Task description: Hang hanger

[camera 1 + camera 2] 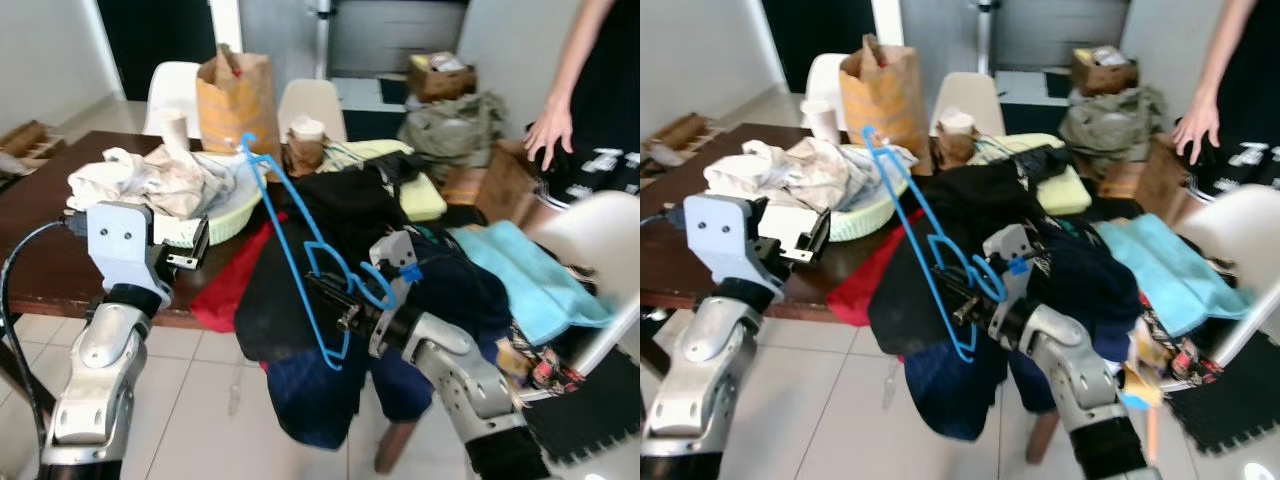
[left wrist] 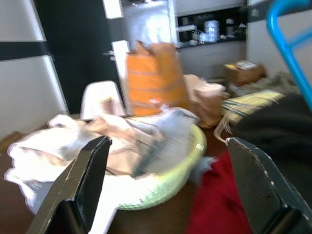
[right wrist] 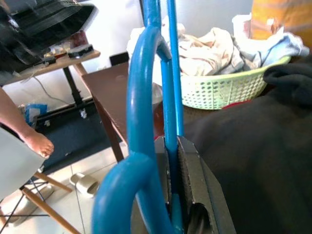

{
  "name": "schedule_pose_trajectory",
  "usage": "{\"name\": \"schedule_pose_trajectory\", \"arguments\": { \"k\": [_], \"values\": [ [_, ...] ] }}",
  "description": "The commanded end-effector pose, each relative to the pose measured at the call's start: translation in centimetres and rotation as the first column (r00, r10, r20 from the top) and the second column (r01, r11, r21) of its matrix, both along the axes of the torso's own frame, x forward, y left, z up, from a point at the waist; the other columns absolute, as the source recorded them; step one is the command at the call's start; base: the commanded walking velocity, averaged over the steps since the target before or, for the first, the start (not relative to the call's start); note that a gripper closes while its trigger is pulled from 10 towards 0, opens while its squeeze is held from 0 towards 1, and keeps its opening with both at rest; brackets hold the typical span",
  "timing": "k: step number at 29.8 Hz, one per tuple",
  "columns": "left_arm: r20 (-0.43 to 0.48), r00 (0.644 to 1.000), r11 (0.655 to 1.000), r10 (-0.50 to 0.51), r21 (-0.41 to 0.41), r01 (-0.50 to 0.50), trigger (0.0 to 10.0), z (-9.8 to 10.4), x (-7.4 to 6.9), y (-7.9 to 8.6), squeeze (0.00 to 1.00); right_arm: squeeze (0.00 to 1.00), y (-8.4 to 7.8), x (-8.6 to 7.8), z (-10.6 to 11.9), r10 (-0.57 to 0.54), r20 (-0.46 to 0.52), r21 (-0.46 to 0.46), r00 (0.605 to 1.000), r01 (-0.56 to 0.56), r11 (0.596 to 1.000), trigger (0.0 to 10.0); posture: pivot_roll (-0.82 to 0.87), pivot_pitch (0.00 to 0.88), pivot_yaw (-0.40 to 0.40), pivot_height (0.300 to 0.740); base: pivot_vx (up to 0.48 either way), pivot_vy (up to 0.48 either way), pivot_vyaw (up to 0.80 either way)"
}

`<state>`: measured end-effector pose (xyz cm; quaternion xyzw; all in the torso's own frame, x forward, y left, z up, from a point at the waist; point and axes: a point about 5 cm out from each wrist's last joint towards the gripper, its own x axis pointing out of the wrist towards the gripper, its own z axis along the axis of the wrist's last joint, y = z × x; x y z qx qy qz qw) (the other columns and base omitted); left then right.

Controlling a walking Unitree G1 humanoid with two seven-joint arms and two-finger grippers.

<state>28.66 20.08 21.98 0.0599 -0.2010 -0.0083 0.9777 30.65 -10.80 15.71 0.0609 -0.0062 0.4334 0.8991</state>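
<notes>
A blue plastic hanger (image 1: 300,250) stands tilted in front of a heap of dark clothes (image 1: 350,215) on a brown table. My right gripper (image 1: 335,300) is shut on the hanger's lower part, and its fingers (image 3: 190,180) pinch the blue bar (image 3: 168,122) in the right wrist view. My left gripper (image 1: 195,245) is open at the brown table's edge, with nothing between its fingers (image 2: 87,180). It points toward a pale green basket (image 2: 180,170) full of light laundry.
A brown table (image 1: 50,255) carries the basket, a paper bag (image 1: 237,100) and a red cloth (image 1: 235,280). White chairs (image 1: 310,100) stand behind. A turquoise towel (image 1: 525,270) lies on a chair at the right. A person's hand (image 1: 548,130) hangs at the far right.
</notes>
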Motion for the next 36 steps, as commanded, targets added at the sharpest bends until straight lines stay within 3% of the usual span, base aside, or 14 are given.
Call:
{"name": "schedule_pose_trajectory", "arguments": {
  "k": [1,21,36],
  "values": [
    [0.019,0.999,1.000,0.026,-0.009,-0.026,10.0,0.6,-0.3,0.8,0.00,0.00,0.7,-0.1,0.6,0.024,0.016,0.019,1.000,-0.024,1.000,10.0,-0.04,0.000,-0.018,0.736,0.285,0.000,0.80],
    [0.064,0.997,0.998,-0.034,-0.044,0.037,10.0,2.6,0.5,-0.5,0.00,0.00,0.3,1.3,1.8,-0.112,0.035,0.060,0.993,0.110,0.992,10.0,-0.05,0.000,0.010,0.736,0.282,0.000,0.04],
    [0.027,0.998,0.997,-0.051,-0.054,0.053,10.0,2.1,1.0,-0.6,0.00,0.00,0.0,1.9,2.5,-0.154,0.045,0.076,0.987,0.150,0.986,10.0,-0.07,0.000,0.034,0.736,0.282,0.000,0.00]
  ]
}}
